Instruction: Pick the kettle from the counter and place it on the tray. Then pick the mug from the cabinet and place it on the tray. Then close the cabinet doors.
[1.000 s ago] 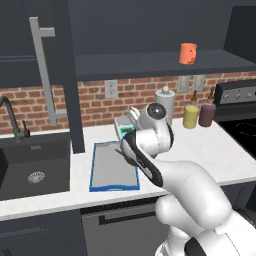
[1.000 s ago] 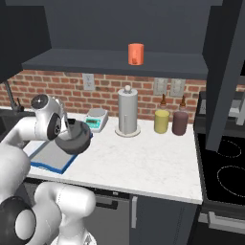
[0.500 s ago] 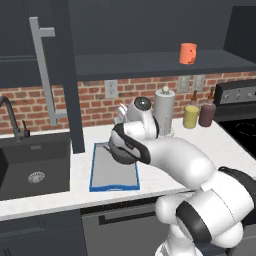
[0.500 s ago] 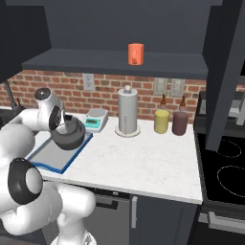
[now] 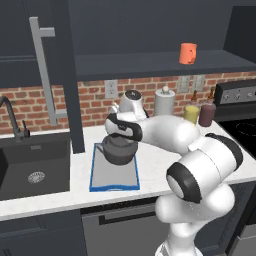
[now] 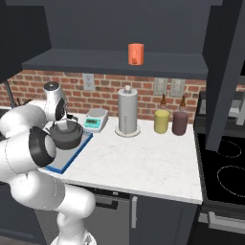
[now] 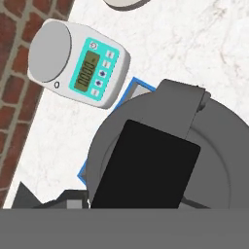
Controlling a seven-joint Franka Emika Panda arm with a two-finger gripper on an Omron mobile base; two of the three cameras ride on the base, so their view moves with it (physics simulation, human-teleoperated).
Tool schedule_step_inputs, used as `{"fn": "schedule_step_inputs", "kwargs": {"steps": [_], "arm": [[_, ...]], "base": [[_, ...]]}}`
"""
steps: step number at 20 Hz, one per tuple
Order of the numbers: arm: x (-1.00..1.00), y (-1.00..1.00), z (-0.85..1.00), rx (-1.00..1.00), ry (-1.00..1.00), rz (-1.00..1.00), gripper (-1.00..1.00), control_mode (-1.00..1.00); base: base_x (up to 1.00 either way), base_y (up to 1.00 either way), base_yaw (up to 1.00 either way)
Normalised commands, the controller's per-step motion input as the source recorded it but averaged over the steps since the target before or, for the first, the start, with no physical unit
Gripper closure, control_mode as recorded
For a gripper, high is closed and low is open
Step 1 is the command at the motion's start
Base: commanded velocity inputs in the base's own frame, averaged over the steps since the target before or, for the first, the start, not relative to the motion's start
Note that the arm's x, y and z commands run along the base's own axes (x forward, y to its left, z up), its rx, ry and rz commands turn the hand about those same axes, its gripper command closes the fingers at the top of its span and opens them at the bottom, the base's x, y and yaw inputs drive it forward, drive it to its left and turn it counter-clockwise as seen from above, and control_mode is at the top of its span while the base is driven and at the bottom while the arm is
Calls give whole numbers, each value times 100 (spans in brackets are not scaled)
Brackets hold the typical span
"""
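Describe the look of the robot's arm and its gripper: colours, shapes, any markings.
The arm is made of glossy white, rounded, bulbous segments joined by dark grey to black ring-shaped joints, one of them a black disc on the elbow. No cables or markings show on it. The wrist ends in a white and dark cylindrical cap above the gripper, whose body looks black with a white stripe. Its fingertips cannot be made out.

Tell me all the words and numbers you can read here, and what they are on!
"0000": on the little screen of the digital scale, in the hand view.
The buttons beside that screen carry small signs, too small to read.
The mug, kettle, tray and the two jars show no words or labels.
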Motion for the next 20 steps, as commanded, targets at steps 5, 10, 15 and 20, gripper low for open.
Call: {"fn": "schedule_step_inputs", "kwargs": {"steps": [5, 10, 15, 20], "arm": [[14, 7, -9, 0, 0, 0, 100, -100], [11, 1, -11, 0, 0, 0, 100, -100], [24, 0, -9, 0, 0, 0, 100, -100], [29, 2, -2, 0, 0, 0, 100, -100]], "base": [[0, 0, 0], [0, 0, 0], [0, 0, 0], [0, 0, 0]]}}
